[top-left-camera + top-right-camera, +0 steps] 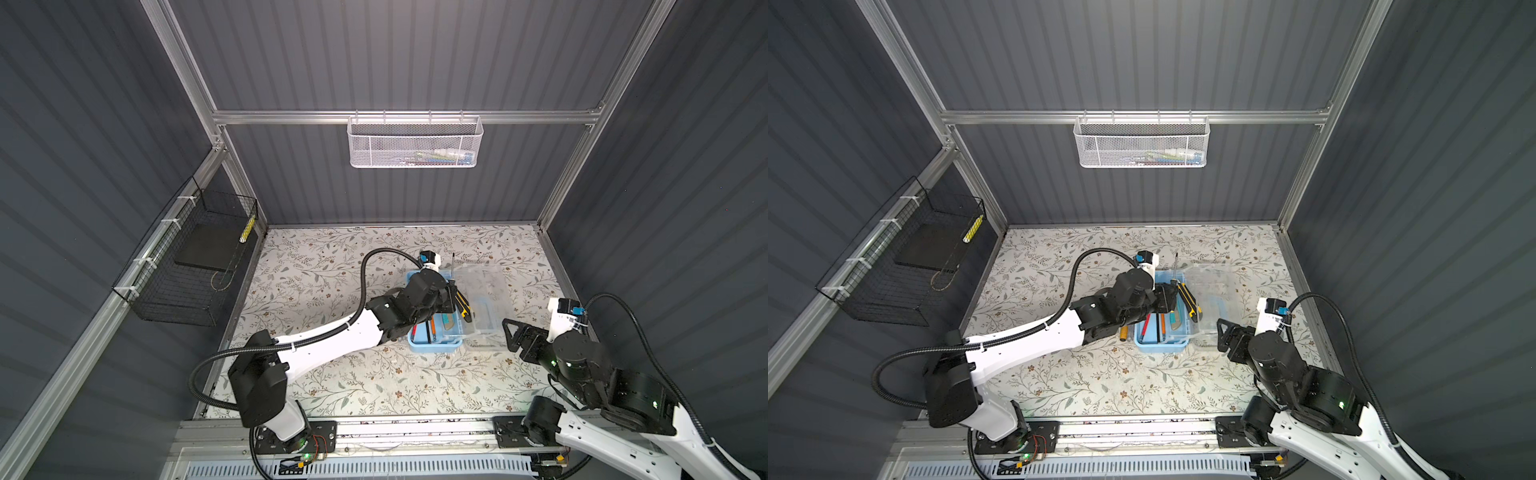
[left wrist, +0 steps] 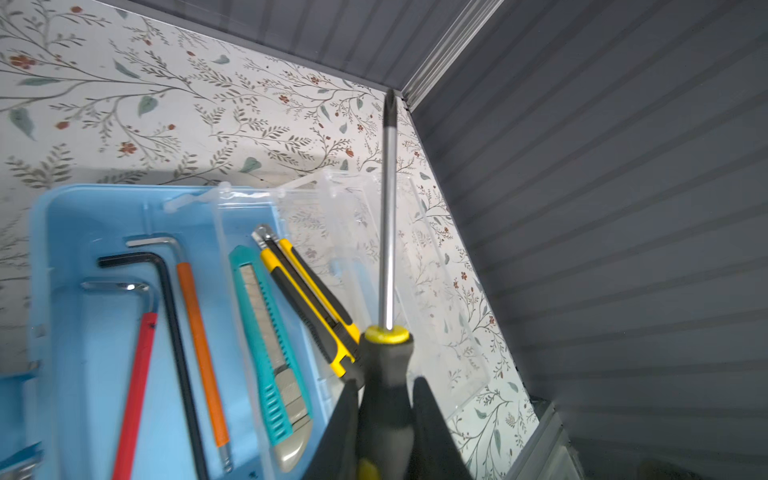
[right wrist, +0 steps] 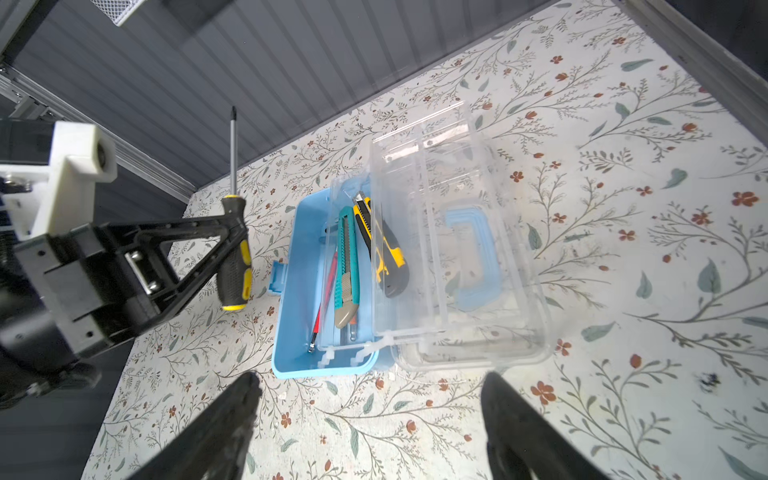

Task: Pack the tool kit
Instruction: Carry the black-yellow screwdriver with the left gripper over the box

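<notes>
The tool kit's light-blue box (image 1: 434, 347) (image 3: 291, 291) lies open mid-table, its clear lid (image 3: 457, 249) with the blue handle (image 3: 473, 257) flipped flat to the right. Inside lie a teal utility knife (image 2: 270, 345), a yellow-black knife (image 2: 307, 299) and red (image 2: 137, 374), black (image 2: 174, 332) and orange (image 2: 199, 345) hex keys. My left gripper (image 2: 384, 382) (image 1: 451, 291) hovers over the box's far end, shut on a black-and-yellow screwdriver (image 2: 387, 232) (image 3: 234, 232) whose shaft points toward the back wall. My right gripper (image 3: 370, 382) (image 1: 509, 332) stands open and empty near the lid's front corner.
A white mesh basket (image 1: 415, 145) holding small items hangs on the back wall rail. A black wire basket (image 1: 187, 270) is fixed to the left wall. A small orange-handled item (image 1: 1124, 332) lies on the table by the box's left side, under the left arm.
</notes>
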`<state>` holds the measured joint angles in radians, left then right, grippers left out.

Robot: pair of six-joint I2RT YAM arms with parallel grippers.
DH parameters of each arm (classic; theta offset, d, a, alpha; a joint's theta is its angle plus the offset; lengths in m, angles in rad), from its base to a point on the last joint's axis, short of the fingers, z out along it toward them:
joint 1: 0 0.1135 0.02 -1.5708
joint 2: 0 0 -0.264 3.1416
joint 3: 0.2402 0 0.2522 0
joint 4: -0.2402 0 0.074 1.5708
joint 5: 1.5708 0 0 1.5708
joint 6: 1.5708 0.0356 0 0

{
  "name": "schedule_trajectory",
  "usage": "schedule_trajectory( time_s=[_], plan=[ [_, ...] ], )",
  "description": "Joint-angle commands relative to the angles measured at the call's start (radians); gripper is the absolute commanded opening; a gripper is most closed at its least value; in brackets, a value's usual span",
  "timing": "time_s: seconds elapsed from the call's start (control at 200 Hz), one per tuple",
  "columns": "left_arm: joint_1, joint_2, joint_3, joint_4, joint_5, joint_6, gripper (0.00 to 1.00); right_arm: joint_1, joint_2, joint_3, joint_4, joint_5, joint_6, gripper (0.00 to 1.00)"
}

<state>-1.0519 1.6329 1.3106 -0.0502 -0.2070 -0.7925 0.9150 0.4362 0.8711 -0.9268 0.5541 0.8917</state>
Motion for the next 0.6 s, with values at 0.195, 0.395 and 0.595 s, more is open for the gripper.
schedule_trajectory(
  time_s=[0.195, 0.395, 0.595],
  plan=[
    [-0.031, 0.188, 0.161, 0.122, 0.001, -0.091, 0.0, -0.005, -0.005, -0.004, -0.041, -0.001, 0.018, 0.83],
    [-0.033, 0.293, 0.221, 0.14, 0.012, -0.139, 0.0, -0.005, -0.013, 0.001, -0.056, -0.001, 0.008, 0.83],
    [-0.038, 0.37, 0.261, 0.146, 0.029, -0.187, 0.0, -0.006, -0.032, -0.004, -0.078, 0.0, 0.017, 0.83]
  ],
)
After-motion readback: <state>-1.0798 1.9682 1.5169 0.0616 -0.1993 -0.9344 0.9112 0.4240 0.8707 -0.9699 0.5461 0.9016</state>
